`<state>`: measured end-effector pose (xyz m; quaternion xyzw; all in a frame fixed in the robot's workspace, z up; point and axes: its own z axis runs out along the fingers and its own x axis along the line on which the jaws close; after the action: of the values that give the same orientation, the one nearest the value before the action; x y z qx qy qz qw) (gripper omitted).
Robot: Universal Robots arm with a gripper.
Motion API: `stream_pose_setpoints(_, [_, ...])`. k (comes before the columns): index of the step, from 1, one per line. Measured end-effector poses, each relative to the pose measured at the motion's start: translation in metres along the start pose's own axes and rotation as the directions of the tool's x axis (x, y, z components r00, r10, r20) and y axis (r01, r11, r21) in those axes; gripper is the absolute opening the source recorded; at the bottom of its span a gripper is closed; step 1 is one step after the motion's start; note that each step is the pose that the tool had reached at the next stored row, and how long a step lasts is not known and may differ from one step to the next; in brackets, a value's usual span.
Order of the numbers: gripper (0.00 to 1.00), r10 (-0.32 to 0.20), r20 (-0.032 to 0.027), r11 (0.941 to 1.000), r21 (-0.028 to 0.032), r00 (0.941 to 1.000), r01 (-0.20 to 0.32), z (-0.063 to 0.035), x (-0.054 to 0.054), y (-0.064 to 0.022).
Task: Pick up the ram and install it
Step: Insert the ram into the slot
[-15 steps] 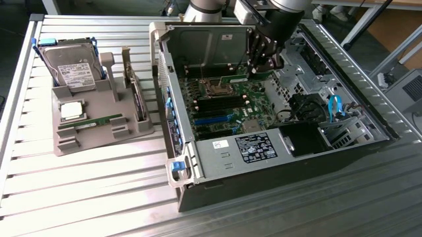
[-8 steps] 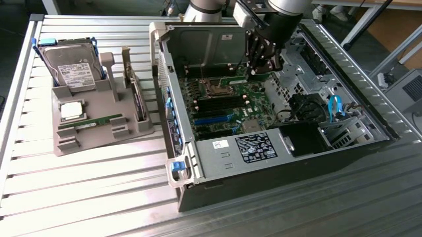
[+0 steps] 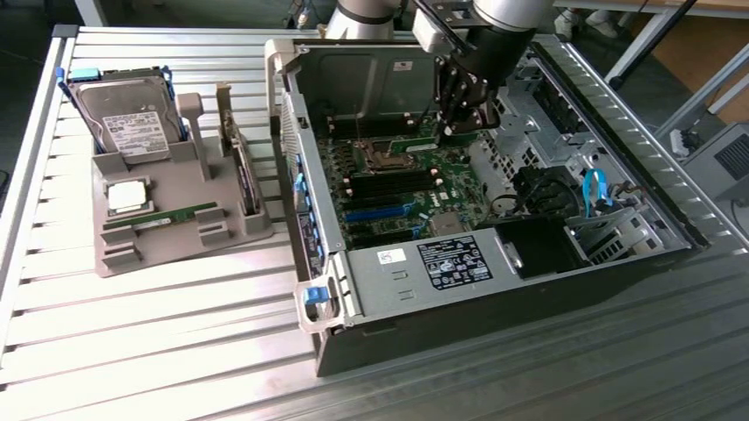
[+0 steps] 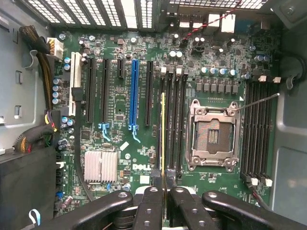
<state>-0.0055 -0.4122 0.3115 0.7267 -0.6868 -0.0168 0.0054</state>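
The black two-fingered gripper [image 4: 163, 191] pinches the thin green ram stick [image 4: 163, 139] edge-on inside the open grey computer case [image 3: 351, 289], above the long black memory slots [image 4: 171, 124] left of the empty silver processor socket [image 4: 212, 134]. Installation is under way; seating likely needs exact alignment and even downward pressure.

We see the ram [image 4: 163, 139] edge-on only in the wrist view: chips and label hidden, its near end buried between the fingers [image 4: 152, 203]. In the exterior view the arm [image 3: 492, 44] is cut off by the frame's top edge. Power supply label [image 3: 454, 261] text is too small to read.
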Motion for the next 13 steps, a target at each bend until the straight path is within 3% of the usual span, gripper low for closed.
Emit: stream_pose_setpoints(13, [0.11, 0.000, 0.0000, 1.0000, 0.0000, 1.0000, 0.000, 0.0045, 0.0000, 0.0012])
